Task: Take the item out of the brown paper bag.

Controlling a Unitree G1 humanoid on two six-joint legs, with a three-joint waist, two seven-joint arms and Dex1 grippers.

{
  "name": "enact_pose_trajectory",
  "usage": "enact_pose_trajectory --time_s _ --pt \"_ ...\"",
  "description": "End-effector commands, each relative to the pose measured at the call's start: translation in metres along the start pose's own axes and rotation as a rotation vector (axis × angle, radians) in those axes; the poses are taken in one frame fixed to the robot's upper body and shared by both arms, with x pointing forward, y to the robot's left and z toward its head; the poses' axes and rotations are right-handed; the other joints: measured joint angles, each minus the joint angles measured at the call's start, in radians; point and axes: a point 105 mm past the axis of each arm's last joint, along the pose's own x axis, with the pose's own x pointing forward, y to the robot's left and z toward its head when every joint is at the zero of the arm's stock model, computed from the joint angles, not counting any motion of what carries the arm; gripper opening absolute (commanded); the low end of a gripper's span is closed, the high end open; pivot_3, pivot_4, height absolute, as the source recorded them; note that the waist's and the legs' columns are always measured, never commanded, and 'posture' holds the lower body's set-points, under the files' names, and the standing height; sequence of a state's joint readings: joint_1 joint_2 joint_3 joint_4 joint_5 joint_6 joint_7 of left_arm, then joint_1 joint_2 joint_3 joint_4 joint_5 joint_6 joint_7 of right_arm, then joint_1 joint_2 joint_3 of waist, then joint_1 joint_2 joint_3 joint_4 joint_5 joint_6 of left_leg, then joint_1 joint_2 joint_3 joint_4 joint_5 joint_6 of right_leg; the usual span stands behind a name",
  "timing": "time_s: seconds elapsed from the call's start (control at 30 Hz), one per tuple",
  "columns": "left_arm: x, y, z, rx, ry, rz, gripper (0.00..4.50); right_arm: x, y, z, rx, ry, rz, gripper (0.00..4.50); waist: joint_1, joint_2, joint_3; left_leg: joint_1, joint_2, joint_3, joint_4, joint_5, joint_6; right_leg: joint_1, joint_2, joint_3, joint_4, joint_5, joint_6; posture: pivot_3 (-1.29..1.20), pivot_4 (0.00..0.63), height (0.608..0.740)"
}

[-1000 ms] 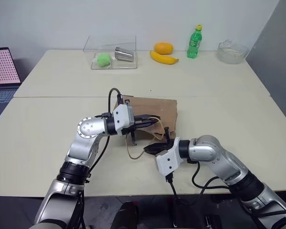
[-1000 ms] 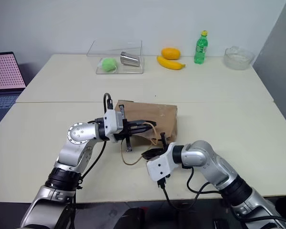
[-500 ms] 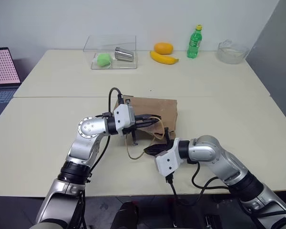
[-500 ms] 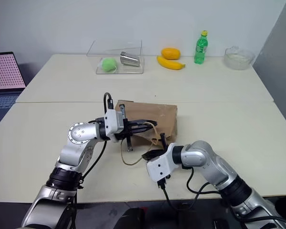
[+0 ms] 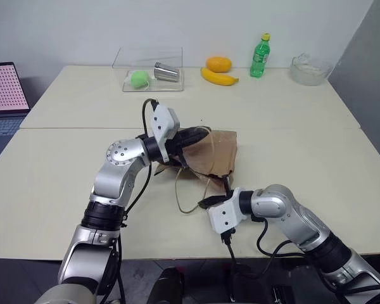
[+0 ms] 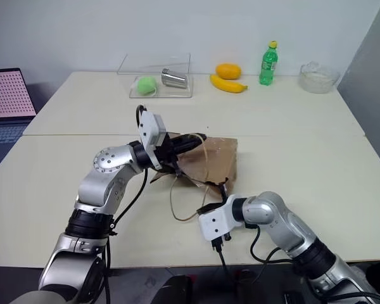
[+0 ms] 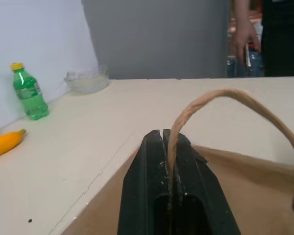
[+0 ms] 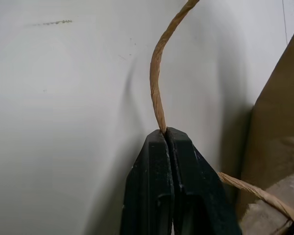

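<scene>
Bag: the brown paper bag point(image 5: 209, 155) lies on the cream table point(image 5: 304, 126), its mouth end toward the robot and raised off the tabletop on the left side, the far end still resting flat.
Left gripper: the left gripper point(image 7: 166, 147) has its black fingers pressed together on the upper loop handle point(image 7: 225, 98), which arches out of the fingertips and over the brown paper; in the head views it sits above the bag's far-left part.
Right gripper: the right gripper point(image 8: 164, 134) is pinched shut on the lower loop handle point(image 8: 157, 73), close above the tabletop just in front of the bag's mouth; the cord runs from its tips up toward the bag and back down beside the paper edge.
Progress: both handles are held and the mouth looks as if it is being pulled apart, one handle high and one low. That reads as the opening step; the reach inside and the lift-out are all still to do.
Item: the red squeeze bottle cannot be made out anywhere; by my judgement it is still inside the bag.
Hidden: the bag's opening is masked by the left gripper and the folded paper, so how wide it gapes cannot be told. No bulge clearly marks where the bottle lies.
Background: a green soda bottle point(image 5: 259, 57), a banana point(image 5: 218, 77) and a clear plastic box point(image 5: 149, 68) stand along the far edge, well apart from the bag.
</scene>
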State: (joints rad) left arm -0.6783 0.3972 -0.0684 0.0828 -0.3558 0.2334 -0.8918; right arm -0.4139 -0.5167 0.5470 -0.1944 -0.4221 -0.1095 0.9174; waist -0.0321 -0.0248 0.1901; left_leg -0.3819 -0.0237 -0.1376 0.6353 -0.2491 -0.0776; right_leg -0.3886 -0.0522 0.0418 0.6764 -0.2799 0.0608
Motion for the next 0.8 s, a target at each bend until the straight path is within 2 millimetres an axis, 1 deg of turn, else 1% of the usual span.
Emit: enact_pose_trajectory --time_s 0.03,0.23,0.4,0.5,0.57,0.63,0.7,0.8 --pt "0.006 0.013 0.037 0.025 -0.095 0.057 0.00 0.002 0.011 0.005 -0.021 -0.009 0.048 0.04 0.000 0.000 0.000 0.000 0.000 0.000 0.000 0.000 0.000 0.000 0.000 0.000 0.000 0.000 0.000 0.00 0.150 0.740" --pt "0.013 0.026 0.050 0.004 -0.103 0.109 0.00 0.005 0.017 0.008 -0.052 -0.013 0.060 0.04 -0.001 0.000 0.000 0.000 0.000 0.000 0.000 0.001 -0.002 0.000 0.000 0.000 0.000 0.000 0.000 0.00 0.150 0.740" --pt "0.017 0.029 0.061 -0.002 -0.123 0.122 0.00 0.007 0.026 0.011 -0.048 -0.024 0.083 0.04 -0.001 0.000 0.000 0.000 0.000 0.000 0.000 0.001 -0.003 0.000 0.000 0.000 0.000 0.000 0.000 0.00 0.150 0.740" --pt "0.018 0.031 0.066 0.002 -0.133 0.127 0.00 0.006 0.027 0.010 -0.042 -0.021 0.080 0.04 -0.001 0.000 0.000 0.000 0.000 0.000 0.000 0.002 -0.003 0.000 0.000 0.000 0.000 0.000 0.000 0.00 0.150 0.740" --pt "0.018 0.036 0.071 0.011 -0.144 0.130 0.00 0.005 0.025 0.007 -0.033 -0.013 0.068 0.04 -0.001 0.000 0.000 0.000 0.000 0.000 0.000 0.002 -0.003 0.000 0.000 0.000 0.000 0.000 0.000 0.00 0.150 0.740" --pt "0.017 0.039 0.078 0.002 -0.171 0.113 0.00 0.001 0.017 0.004 -0.022 0.001 0.020 0.04 -0.001 0.000 0.000 0.000 0.000 0.000 0.000 0.002 -0.003 0.000 0.000 0.000 0.000 0.000 0.000 0.00 0.150 0.740" --pt "0.016 0.037 0.082 -0.003 -0.176 0.073 0.00 -0.002 0.011 0.003 0.007 0.006 -0.012 0.04 -0.001 0.000 0.000 0.000 0.000 0.001 0.000 0.002 -0.003 0.000 0.000 0.000 0.000 0.000 0.000 0.00 0.150 0.740" --pt "0.011 0.028 0.079 -0.006 -0.152 -0.018 0.00 -0.011 -0.002 0.008 0.054 -0.012 -0.058 0.04 -0.001 0.000 0.000 0.000 0.000 0.000 0.000 0.002 -0.004 0.000 0.000 0.000 0.000 0.000 0.000 0.00 0.150 0.740"
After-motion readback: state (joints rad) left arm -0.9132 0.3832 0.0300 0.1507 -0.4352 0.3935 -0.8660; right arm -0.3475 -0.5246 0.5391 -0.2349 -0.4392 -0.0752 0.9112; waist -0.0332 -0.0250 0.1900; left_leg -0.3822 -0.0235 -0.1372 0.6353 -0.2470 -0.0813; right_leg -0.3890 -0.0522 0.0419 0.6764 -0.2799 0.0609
